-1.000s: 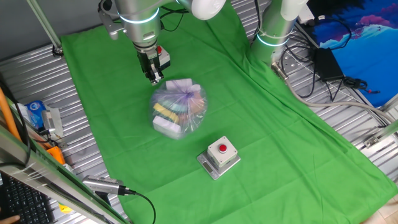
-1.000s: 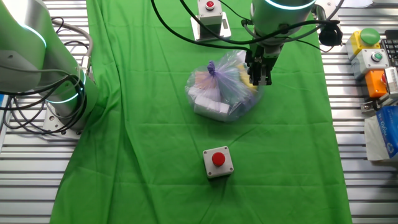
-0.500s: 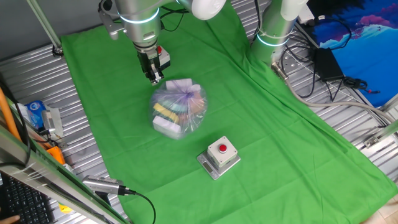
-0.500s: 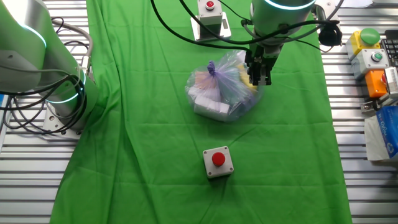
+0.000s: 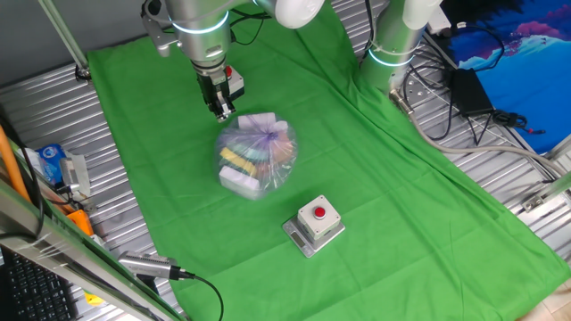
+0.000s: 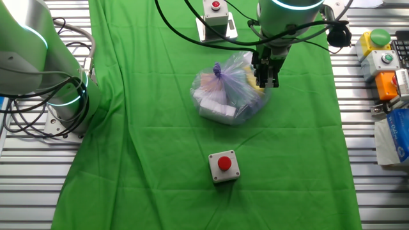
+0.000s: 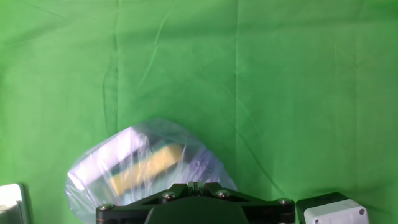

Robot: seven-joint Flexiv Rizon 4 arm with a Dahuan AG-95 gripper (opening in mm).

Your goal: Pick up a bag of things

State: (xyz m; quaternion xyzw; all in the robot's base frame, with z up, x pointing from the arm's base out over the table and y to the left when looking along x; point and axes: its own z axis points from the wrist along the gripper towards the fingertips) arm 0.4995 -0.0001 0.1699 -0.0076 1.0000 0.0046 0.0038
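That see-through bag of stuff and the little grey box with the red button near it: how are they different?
The clear, purplish plastic bag is soft, rounded and knotted on top, with yellow, white and pink items showing through; the grey box with a red button is hard, square and opaque. The bag is clearly bigger than the box. The bag lies beside the gripper; the box sits apart from it. Both rest on the green cloth.

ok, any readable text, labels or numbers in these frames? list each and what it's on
None readable.
Blue-and-white packet at the table edge: print too small to read.
Bag of things: items inside show no legible print.
Grey boxes with red buttons: no markings visible.
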